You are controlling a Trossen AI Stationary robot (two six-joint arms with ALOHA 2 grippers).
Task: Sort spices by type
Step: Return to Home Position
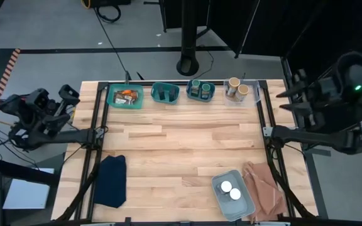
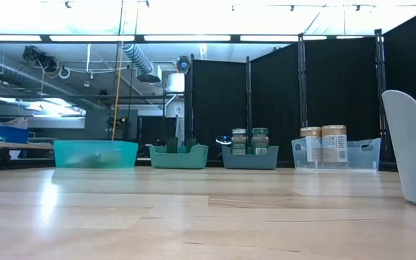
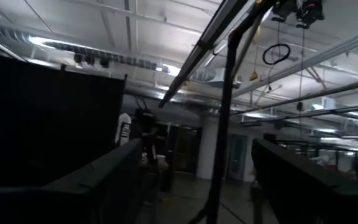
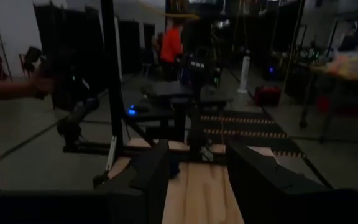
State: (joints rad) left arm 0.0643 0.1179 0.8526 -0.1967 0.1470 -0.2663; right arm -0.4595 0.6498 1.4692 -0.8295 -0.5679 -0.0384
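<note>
Along the table's far edge stand four bins of spices: a teal bin (image 1: 126,97) with brown and orange packets, a teal bin (image 1: 165,93) with black jars, a blue-grey bin (image 1: 200,91) with green-lidded jars (image 2: 250,140), and a clear bin (image 1: 237,90) with tan-topped jars (image 2: 323,143). Near the front right, a pale grey bin (image 1: 233,195) holds two white-lidded jars (image 1: 230,189). My left gripper (image 1: 68,97) is drawn back beyond the table's left edge, open and holding nothing (image 3: 196,149). My right gripper (image 1: 292,99) is drawn back beyond the right edge, open and holding nothing (image 4: 194,165).
A dark blue cloth (image 1: 110,181) lies at the front left and a brown crumpled sheet (image 1: 266,188) lies right of the pale bin. The wooden top (image 1: 181,147) between the bins is bare. Black frame rails run along both sides. A person in an orange top (image 4: 171,40) stands in the room.
</note>
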